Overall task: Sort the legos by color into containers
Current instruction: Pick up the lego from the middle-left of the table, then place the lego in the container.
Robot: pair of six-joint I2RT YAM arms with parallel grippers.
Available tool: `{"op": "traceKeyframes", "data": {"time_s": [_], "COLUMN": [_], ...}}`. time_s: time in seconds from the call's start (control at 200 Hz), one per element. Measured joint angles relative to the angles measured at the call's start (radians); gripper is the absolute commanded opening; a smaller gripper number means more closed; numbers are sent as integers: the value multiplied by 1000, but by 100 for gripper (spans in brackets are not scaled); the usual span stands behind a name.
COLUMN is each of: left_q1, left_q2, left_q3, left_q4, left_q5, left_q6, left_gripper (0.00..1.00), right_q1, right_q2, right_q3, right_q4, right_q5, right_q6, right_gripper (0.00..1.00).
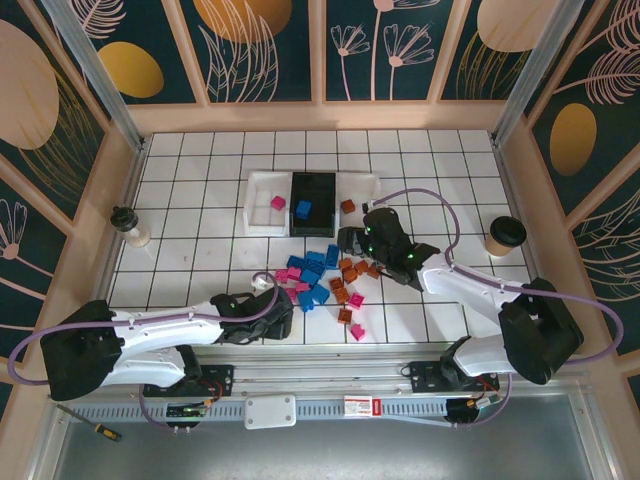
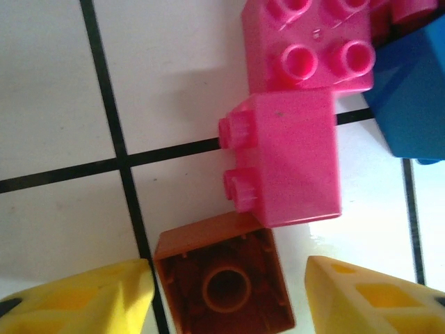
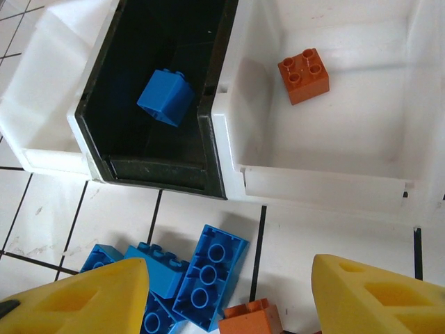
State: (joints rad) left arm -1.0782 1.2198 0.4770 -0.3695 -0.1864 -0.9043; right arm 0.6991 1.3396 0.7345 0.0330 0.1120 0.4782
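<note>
**A:** One tiled desk point(image 1: 200, 200), with three trays in a row at its far side. What's in them?

**B:** A single piece each: a pink lego point(image 1: 278, 203) in the left white tray point(image 1: 252, 205), a blue lego point(image 1: 303, 209) in the black tray point(image 1: 322, 195), and an orange-brown lego point(image 1: 347, 206) in the right white tray point(image 1: 360, 183). The pile of legos point(image 1: 315, 275) lies loose just nearer than the trays, so I'd judge the sorting barely begun.

**A:** And the arms?

**B:** The right pincer point(image 1: 350, 240) hangs at the pile's far edge, just before the trays. Its jaws are wide with nothing between them. The left pincer point(image 2: 226, 278) is low at the pile's near-left edge, on a pick-up, I'd say.

**A:** Of what?

**B:** An orange-brown brick point(image 2: 226, 282), hollow side up, sits between its yellow fingers point(image 2: 83, 299). The jaws stand apart. One finger seems to touch the brick and the other is just clear, so there is no grip yet. A pink brick point(image 2: 288, 160) lies against its far side.

**A:** Next?

**B:** Pinch squarely without nudging the pink brick, lift, and carry it to the right white tray.
</note>
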Motion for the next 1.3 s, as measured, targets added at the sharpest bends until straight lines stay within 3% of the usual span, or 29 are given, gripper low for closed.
{"op": "traceKeyframes", "data": {"time_s": [0.095,0.41,0.606,0.781,0.921,1.081,1.301], "left_q1": [-3,0,0,0,10,101,217], "left_q2": [-3,55,-6,-136,-167,-21,352], "left_q3": [0,11,11,41,170,394,739], "left_q4": [10,76,47,-50,-109,-49,115], "left_q5": [1,-66,-64,-61,-86,-81,-19], "left_q6": [0,37,29,15,37,151,311], "left_gripper": [67,42,31,29,27,24,21], "right_q1": [0,-3,-14,-40,-51,-63,-67], "right_q2": [0,-9,-30,-60,-99,-163,-239], "right_q3": [-4,-16,-31,-47,-75,-127,-188], "right_q4": [3,10,12,16,17,14,7], "right_q5": [0,0,-1,-4,-4,-3,5], "right_q6": [0,1,3,7,15,34,56], "right_gripper": [64,64,64,64,64,64,64]}}
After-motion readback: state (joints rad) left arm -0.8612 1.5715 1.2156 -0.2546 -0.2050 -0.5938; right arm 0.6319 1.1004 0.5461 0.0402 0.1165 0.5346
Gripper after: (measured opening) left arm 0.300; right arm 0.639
